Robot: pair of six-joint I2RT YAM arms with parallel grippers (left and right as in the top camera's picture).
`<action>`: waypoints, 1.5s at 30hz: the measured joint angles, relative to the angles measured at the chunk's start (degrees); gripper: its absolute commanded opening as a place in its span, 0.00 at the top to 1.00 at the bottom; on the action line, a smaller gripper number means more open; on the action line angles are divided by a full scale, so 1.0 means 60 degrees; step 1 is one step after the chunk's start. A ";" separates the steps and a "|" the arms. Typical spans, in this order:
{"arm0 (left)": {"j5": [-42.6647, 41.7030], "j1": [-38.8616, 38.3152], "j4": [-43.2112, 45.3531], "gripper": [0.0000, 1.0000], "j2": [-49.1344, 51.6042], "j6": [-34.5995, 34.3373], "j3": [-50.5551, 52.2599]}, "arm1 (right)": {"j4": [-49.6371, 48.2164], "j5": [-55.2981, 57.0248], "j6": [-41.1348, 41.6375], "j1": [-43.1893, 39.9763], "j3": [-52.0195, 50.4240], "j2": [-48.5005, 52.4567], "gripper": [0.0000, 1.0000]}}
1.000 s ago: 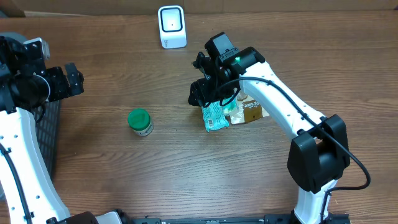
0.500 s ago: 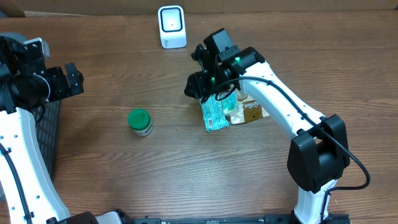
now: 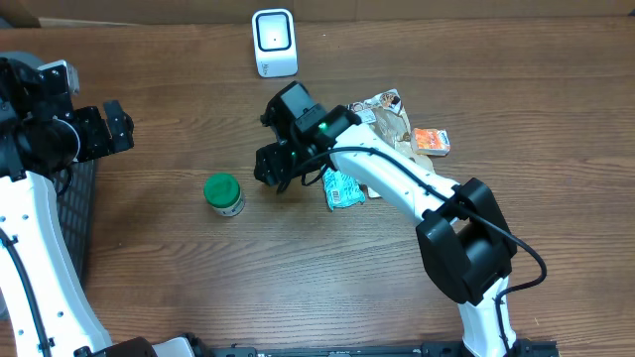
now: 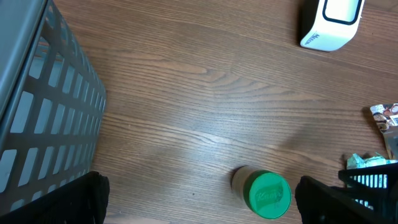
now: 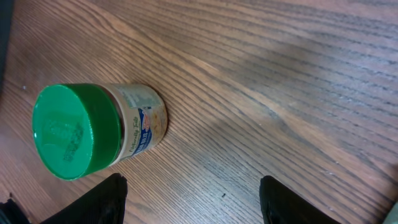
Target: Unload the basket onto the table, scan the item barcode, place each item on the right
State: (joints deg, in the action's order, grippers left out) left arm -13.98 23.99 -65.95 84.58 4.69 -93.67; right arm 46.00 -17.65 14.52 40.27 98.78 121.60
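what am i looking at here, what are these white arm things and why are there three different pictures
These are two robot arms at a wooden table, each ending in two fingers for grasping. The wide picture comes from a camera fixed above the table. The other two come from cameras on each wrist, looking past that arm's own fingers. On the table: a green-lidded jar, a teal packet, a crinkled wrapper, a small orange box and a white barcode scanner; a grey basket sits at the left. The right arm's fingers are spread open near the jar, the left arm's fingers are open too. Nothing is held.
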 measured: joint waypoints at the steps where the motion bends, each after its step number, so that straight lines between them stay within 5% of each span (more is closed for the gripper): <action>1: 0.0000 0.0000 0.0000 0.00 0.0000 0.0000 0.0000 | 0.0004 0.0033 0.0011 0.0022 0.0000 0.0000 0.34; 45: 0.0000 0.0000 0.0000 0.01 0.0000 -0.0004 0.0000 | 0.0124 0.0262 0.0044 -0.0091 0.0000 0.0000 0.34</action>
State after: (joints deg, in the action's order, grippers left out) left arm -13.98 23.99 -65.95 84.58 4.67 -93.67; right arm 46.74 -16.08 14.79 39.72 98.78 121.60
